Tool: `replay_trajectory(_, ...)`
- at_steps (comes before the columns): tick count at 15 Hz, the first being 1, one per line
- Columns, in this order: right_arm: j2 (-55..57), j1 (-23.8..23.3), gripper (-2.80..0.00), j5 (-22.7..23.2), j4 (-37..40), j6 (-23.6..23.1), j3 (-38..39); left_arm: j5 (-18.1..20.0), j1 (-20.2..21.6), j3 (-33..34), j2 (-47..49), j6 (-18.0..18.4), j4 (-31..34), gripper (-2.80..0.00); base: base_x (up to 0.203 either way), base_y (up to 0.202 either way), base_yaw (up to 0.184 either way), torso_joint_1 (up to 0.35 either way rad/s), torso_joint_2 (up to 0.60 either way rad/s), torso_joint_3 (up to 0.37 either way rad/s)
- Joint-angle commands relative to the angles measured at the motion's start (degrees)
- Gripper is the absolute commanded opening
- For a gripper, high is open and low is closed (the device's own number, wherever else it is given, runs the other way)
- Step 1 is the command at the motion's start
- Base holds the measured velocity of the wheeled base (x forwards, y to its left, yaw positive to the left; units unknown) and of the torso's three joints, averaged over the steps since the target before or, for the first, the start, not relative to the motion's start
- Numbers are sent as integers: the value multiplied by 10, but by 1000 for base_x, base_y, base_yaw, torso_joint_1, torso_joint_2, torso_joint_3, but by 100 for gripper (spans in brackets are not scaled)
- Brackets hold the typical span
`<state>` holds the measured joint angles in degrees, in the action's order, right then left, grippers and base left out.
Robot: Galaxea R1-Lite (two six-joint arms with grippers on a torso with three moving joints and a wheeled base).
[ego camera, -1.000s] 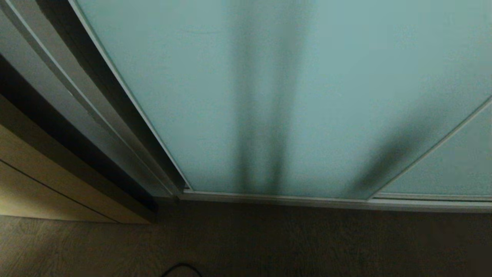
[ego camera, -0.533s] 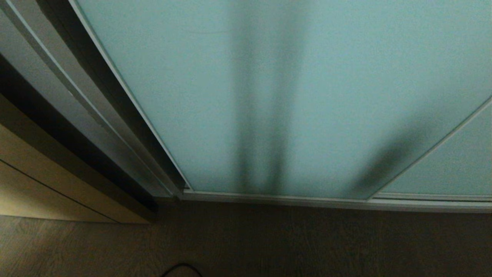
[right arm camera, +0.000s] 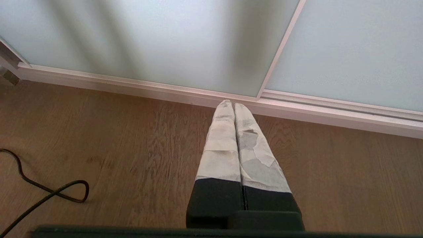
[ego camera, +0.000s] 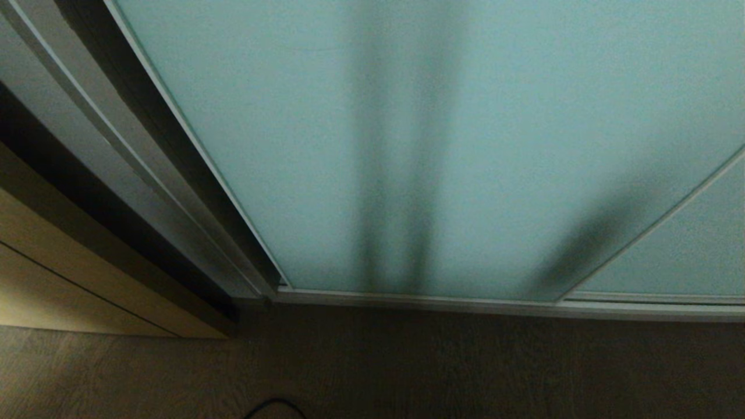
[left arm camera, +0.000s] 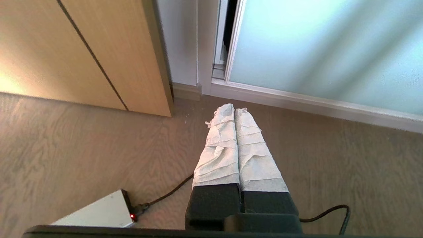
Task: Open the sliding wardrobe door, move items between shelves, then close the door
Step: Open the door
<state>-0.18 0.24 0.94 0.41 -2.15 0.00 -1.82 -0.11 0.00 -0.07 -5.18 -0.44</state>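
While the head view shows neither arm, it is filled by the sliding wardrobe door (ego camera: pixel 442 145): frosted blue-green glass in a slim pale frame, slightly open, its bottom rail sitting along the wood floor (ego camera: pixel 407 366). A second glass panel (ego camera: pixel 687 250) overlaps it at the right. Door's left edge stands just short of the wardrobe frame (ego camera: pixel 174 192), leaving a narrow dark gap; beige wooden panel (ego camera: pixel 52 279) further left. No shelves or bags visible, all behind the glass.

Left gripper (left arm camera: pixel 234 112): fingers pressed together, tape-wrapped, holding nothing, pointing down at the floor near the corner where the beige panel and door frame meet, short of the bottom rail. A white box (left arm camera: pixel 96 213) with a red light and a black cable (left arm camera: pixel 165 195) lies on the floor beside it.

Right gripper (right arm camera: pixel 231 105): fingers also pressed together, empty, tips in line with the bottom rail right where the two glass panels overlap. Contact with the rail: can't tell. Black cable loop (right arm camera: pixel 49 193) on the floor off to one side.
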Motion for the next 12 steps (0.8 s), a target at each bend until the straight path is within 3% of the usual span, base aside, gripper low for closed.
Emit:
replay_trajectory(1,1,0,-280,0,0,-1,0,-2,0,1,1,-6,-1,-280,0,0,0,0,0,0)
replay_trajectory(12,1,0,-280,0,0,0,1,-6,0,0,1,-13,-4,-280,0,0,0,0,0,0)
